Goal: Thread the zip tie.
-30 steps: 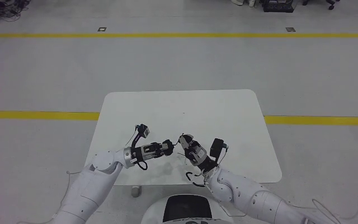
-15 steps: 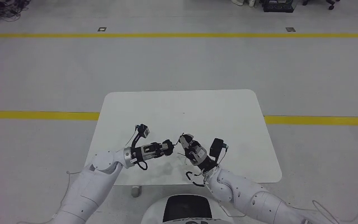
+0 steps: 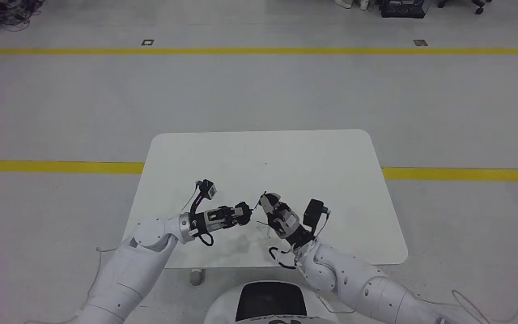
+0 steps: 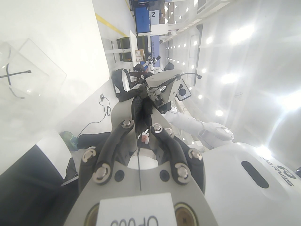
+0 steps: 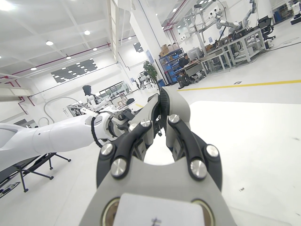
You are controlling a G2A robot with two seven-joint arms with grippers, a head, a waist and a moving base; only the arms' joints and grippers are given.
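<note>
The left gripper (image 3: 241, 213) and right gripper (image 3: 265, 203) meet tip to tip above the near part of the table (image 3: 324, 162). Both are clenched on the black zip tie (image 4: 140, 170), apparently one per end, so that the tail can be aligned with the head.

Thin black zip tie (image 4: 140, 170), held aloft, pinched at both ends.
</note>
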